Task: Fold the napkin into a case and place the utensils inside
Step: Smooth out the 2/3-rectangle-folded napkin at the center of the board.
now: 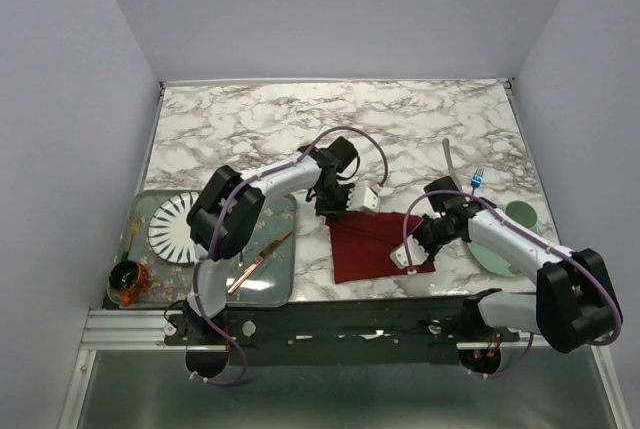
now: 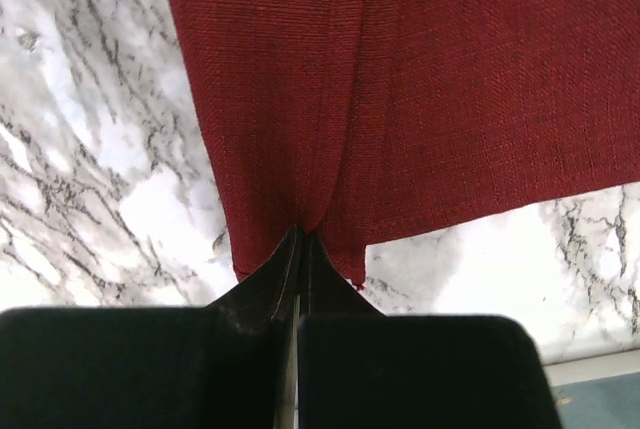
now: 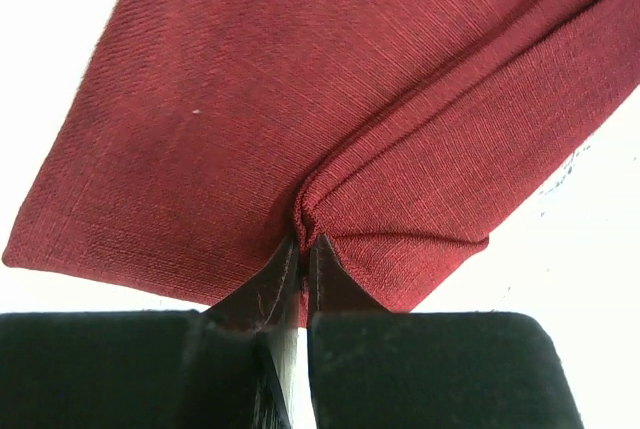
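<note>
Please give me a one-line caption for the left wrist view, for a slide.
Left gripper shut on a puckered edge of the dark red napkin, over the marble table.

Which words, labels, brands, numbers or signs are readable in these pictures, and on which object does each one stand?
None: no word, number or sign can be read in any view.
The napkin is plain cloth in both wrist views.
The plate bears only radial stripes, no letters.
The small dark pot at the far left is too small to tell whether it carries a label.
</note>
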Controlling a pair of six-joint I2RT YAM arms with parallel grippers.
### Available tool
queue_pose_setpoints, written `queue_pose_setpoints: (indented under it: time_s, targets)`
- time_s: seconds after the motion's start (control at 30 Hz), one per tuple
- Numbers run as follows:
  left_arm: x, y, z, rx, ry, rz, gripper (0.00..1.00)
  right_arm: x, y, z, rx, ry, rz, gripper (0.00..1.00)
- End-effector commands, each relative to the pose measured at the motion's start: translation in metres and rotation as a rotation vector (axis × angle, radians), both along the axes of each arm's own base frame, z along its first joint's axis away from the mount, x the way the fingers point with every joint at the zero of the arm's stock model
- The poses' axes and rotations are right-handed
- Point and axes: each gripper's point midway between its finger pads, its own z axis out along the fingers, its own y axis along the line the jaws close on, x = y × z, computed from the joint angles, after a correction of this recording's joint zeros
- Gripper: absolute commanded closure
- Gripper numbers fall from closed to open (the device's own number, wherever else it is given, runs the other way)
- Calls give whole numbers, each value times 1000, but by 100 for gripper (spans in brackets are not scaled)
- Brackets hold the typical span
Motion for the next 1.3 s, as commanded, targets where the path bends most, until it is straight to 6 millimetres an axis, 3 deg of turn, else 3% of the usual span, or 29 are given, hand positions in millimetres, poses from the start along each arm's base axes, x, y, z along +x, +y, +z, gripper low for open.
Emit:
queue_pose_setpoints:
  time_s: [0.0,0.1,0.2,0.43,0.5,0.63,0.77,0.9,1.07,1.1,1.27]
  targets:
    - [24,37,-19,158,5,98,95,-1,2,-4,-34,21,-8,88]
    - [43,49,-19,170,-10,119,94,4,13,-1,-19,47,-43,85]
    - [56,56,-18,181,-39,101,94,6,26,4,3,86,-73,75]
    - [62,47,-10,131,-35,101,94,15,21,18,-2,110,-246,34]
    - [60,45,-9,117,-26,100,93,11,21,30,22,127,-293,31]
    - [58,44,-7,110,-19,110,91,8,23,51,100,199,-467,30]
    - [52,45,-4,95,-12,107,88,22,26,77,204,287,-691,33]
    - [50,41,4,56,-10,111,83,31,24,91,264,459,-939,34]
    - [47,33,18,-12,-27,102,75,37,27,87,275,717,-1180,38]
    - [47,32,19,-26,-34,102,73,36,27,78,245,774,-1218,39]
    - [47,27,32,-91,-83,86,57,35,30,65,187,946,-1345,43]
